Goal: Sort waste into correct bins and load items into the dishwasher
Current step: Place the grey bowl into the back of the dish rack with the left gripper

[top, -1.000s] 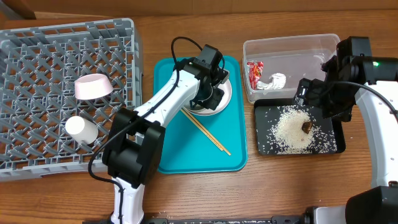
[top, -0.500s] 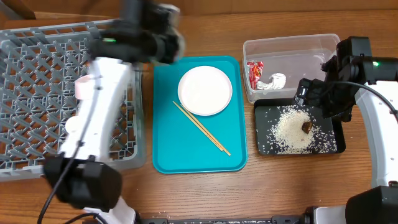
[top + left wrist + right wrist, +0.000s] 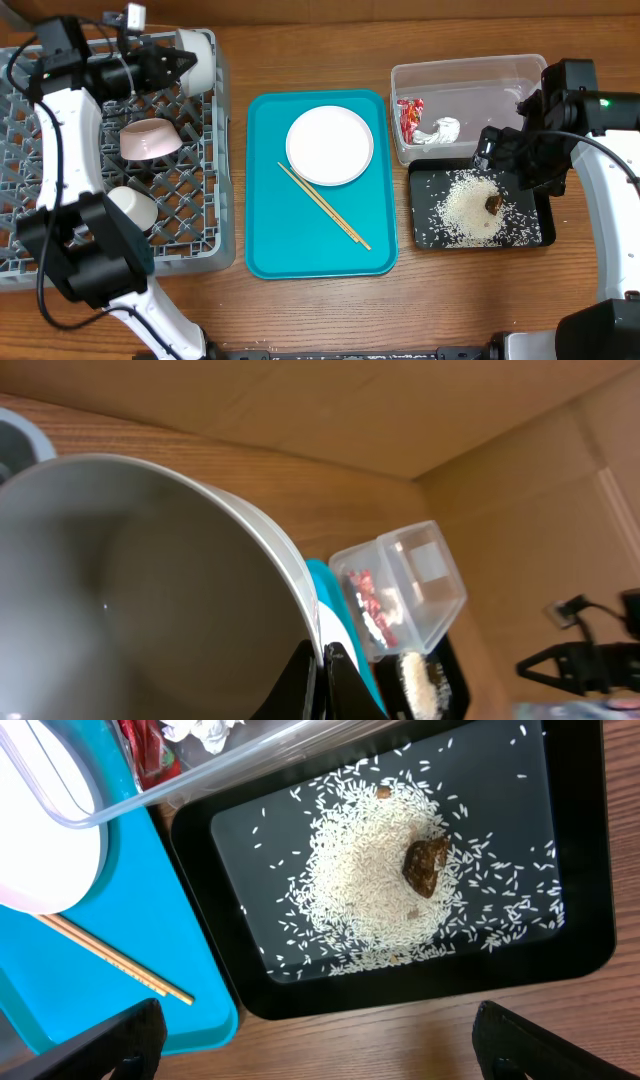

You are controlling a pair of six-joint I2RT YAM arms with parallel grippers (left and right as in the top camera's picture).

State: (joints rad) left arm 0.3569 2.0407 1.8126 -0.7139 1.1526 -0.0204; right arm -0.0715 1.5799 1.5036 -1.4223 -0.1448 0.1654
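My left gripper (image 3: 176,62) is shut on the rim of the white bowl (image 3: 196,60) and holds it tilted over the far edge of the grey dish rack (image 3: 70,245). In the left wrist view the bowl (image 3: 130,590) fills the left side, with the jaws (image 3: 322,665) pinching its rim. A pink bowl (image 3: 150,139) and a white cup (image 3: 131,206) lie in the rack. The white plate (image 3: 330,146) and two chopsticks (image 3: 324,205) lie on the teal tray (image 3: 290,250). My right gripper (image 3: 503,160) is open and empty over the black tray (image 3: 528,235), which holds rice (image 3: 465,208) and a brown bit (image 3: 493,203).
The clear tub (image 3: 470,90) behind the black tray holds the red wrapper (image 3: 410,118) and the white tissue (image 3: 441,130). In the right wrist view, rice (image 3: 370,885) and the brown bit (image 3: 425,865) lie on the black tray (image 3: 580,935), chopsticks (image 3: 115,955) to the left.
My left arm has lifted the white bowl off the plate on the teal tray and swung it left to the far edge of the dish rack. The right arm has not moved.
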